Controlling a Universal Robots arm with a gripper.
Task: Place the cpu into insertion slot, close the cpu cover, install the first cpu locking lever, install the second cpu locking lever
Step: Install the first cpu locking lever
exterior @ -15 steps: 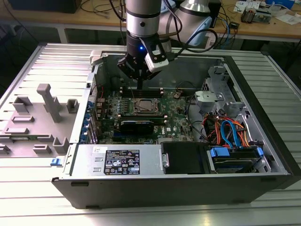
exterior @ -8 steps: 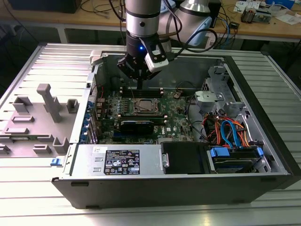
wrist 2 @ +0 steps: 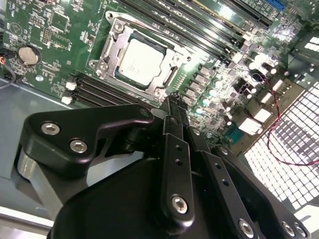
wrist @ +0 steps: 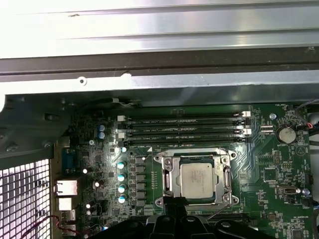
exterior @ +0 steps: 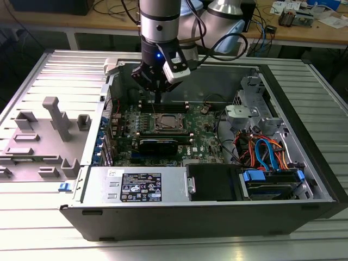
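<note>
The cpu [wrist 2: 138, 59], a square silver-grey chip, lies flat in the insertion slot [exterior: 168, 124] on the green board inside the open computer case. The cpu cover [wrist 2: 108, 50] is a silver frame lying down around the chip's edges, with the chip's top showing through its window [wrist: 195, 180]. My gripper [exterior: 158, 97] hangs several centimetres above the board, over the socket. Its black fingers [wrist 2: 174, 149] are shut together with nothing between them, and the tips [wrist: 174, 201] hang in the air well above the socket. I cannot tell how the locking levers sit.
Long black memory slots [wrist: 182, 127] run beside the socket. A coin battery [wrist 2: 28, 55] sits on the board. The case holds a power supply [exterior: 138, 185] at the exterior view's front left and coloured cables at its right. A grey plastic fixture [exterior: 49, 130] lies on the table at its left.
</note>
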